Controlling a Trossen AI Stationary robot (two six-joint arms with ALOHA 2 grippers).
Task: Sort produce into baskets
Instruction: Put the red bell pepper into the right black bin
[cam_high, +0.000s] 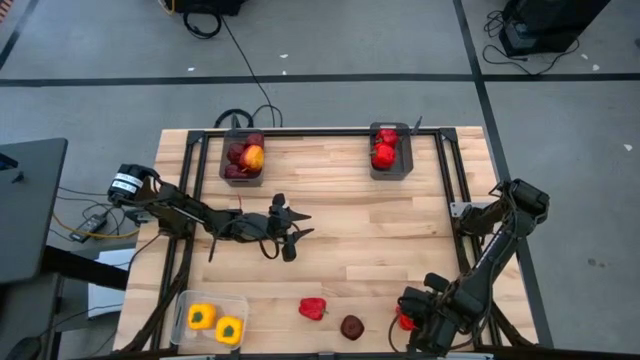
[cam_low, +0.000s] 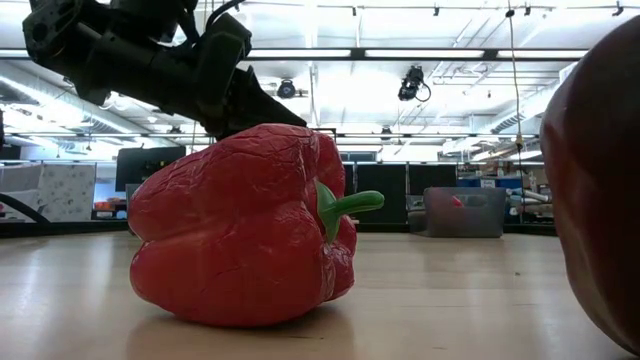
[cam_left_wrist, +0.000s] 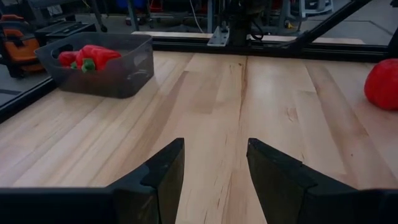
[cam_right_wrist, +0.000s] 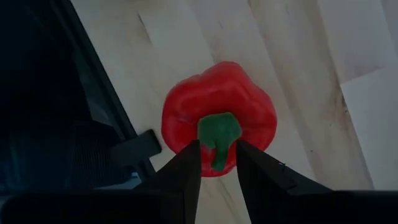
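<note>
Right hand (cam_right_wrist: 217, 163) at the near right corner of the surface (cam_high: 400, 225), right of the dark apple (cam_high: 352, 327). Fingers hover over the green stem of a red pepper (cam_right_wrist: 219, 106) lying on the wood; the gap is narrow, pads still above the pepper, not clamping it. In the high view this pepper (cam_high: 405, 321) shows only as a red patch under the arm.

Left hand (cam_left_wrist: 214, 171) hovers over mid-surface, well up and left of the dark apple, fingers apart, nothing between them.

Loose produce: a second red pepper (cam_high: 313, 309) just left of the dark apple, both near the front edge. The low view shows this pepper (cam_low: 245, 225) on its side, stem pointing right.

Bins: clear tray (cam_high: 186, 305) at the near left corner, far left of the dark apple, holds two yellow peppers (cam_high: 215, 322). Dark bin (cam_high: 225, 160) at the far edge, left side, holds maroon apples (cam_high: 237, 154) and one orange-red apple (cam_high: 254, 157). Second dark bin (cam_high: 404, 155) at the far edge, right of the first, holds red peppers (cam_high: 384, 148).
</note>
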